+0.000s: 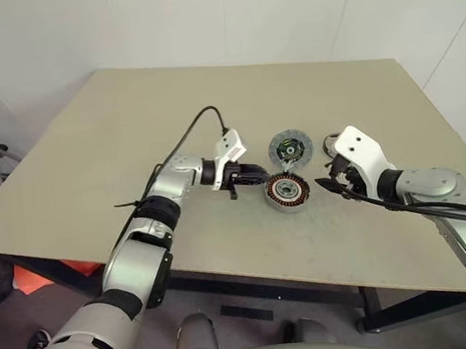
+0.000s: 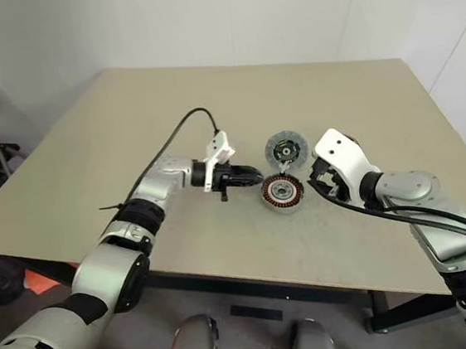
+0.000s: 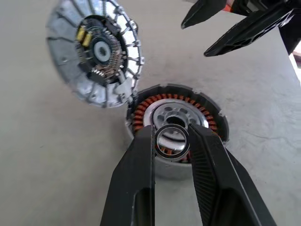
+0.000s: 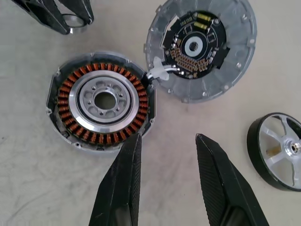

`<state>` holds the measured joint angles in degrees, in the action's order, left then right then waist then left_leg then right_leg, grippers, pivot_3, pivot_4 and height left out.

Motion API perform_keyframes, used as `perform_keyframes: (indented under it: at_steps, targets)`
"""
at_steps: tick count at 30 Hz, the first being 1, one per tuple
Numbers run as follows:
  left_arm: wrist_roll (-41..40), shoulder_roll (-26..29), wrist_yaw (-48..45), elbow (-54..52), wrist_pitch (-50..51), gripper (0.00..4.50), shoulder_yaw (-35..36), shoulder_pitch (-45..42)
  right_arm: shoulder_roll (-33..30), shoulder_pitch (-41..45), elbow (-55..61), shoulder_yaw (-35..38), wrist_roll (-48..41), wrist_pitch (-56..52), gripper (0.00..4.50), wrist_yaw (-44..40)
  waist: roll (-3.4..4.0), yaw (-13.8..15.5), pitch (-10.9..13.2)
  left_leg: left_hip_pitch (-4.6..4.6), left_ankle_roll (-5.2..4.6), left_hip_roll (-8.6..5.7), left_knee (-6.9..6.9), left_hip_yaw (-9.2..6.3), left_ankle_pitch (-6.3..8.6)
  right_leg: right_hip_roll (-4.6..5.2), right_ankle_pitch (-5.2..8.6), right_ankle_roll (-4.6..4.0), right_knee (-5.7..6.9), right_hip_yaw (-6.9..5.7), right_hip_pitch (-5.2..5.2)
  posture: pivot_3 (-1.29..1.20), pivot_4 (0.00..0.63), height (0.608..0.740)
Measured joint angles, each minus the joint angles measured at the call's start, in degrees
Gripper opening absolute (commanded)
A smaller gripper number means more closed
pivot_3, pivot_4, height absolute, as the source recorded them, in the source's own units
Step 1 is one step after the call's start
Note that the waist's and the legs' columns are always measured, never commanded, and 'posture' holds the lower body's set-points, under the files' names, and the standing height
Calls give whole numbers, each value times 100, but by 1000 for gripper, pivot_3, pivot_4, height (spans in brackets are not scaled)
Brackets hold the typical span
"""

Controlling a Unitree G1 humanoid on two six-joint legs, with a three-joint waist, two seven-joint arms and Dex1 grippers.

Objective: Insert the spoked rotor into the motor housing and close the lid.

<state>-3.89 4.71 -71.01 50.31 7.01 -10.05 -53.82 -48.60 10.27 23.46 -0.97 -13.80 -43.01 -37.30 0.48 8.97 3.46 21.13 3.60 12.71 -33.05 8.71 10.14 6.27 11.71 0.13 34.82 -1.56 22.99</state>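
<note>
Left gripper [image 3: 171, 141] clamped on small metal ring [image 3: 172, 140], held at motor housing's left edge. Right gripper [image 4: 164, 141] empty, jaws apart, right of housing. Spoked rotor [image 4: 280, 150] further right; lid [image 4: 202, 47] far side, touching housing. Judged: ring seating in hand; rotor pickup next.

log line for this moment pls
left hand shut on small metal ring above motor housing | right hand open, empty | lid off | spoked rotor on table

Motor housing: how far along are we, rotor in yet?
Not yet. The motor housing sits open on the table, windings bare. The left gripper holds a small metal ring at its left edge; that is the step in hand. The spoked rotor lies on the table apart from the housing, and the lid lies flat beside the housing. The right gripper is open and empty. Left: rotor in, lid on.
</note>
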Motion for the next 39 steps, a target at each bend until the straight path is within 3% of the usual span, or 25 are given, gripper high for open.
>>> perform_keyframes:
  at_steps: [8,22,39]
  targets:
    - [262,-529,132,458,-428,689,-317,-288,0,-220,223,24,84,-129,2047,97,2,-27,-1,-3,-3,0,0,0,1,-1,0,0,1,1,0,0,0,740]
    - [641,-617,699,1203,-953,689,-386,-428,54,-279,400,109,86,-271,2047,260,2,-11,-2,-3,-7,-1,-1,0,3,0,0,0,1,1,-1,0,0,740]
    - [727,-717,948,1346,-1048,689,-380,-471,93,-207,400,109,89,-271,2047,264,3,-12,-2,-4,-8,-1,-3,0,3,1,0,0,4,1,-1,0,0,740]
